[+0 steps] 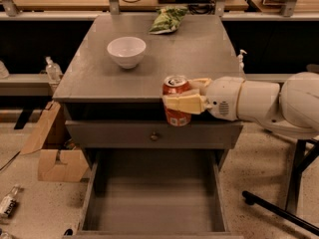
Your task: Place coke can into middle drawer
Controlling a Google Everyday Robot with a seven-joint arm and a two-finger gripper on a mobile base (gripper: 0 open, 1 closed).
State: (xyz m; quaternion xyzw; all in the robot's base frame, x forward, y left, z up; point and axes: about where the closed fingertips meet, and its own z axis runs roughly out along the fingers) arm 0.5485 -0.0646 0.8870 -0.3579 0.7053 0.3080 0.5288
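- While the coke can (176,101) hangs upright in the gripper (180,97), it rests on no surface. It lies just outside the front edge of the tabletop (199,54), somewhat right of that edge's middle.
- Fingers (185,104): clenched on the can's body, with one pale finger across its near face. The white arm reaches in from the right.
- Done, as judged: the can is grasped and is off the tabletop.
- Left, as judged: carry the can down past the shut drawer front (114,133) with its small round knob, then into the middle drawer (154,203). Then let go and draw the arm clear.
- Middle drawer: pulled out below the can and nearer the viewer, floor and side walls showing. The can is not yet within its walls.
- Bystanders: a white bowl (126,51) left of the tabletop's centre and a green snack bag (168,20) at the rear edge, both well apart from the can.
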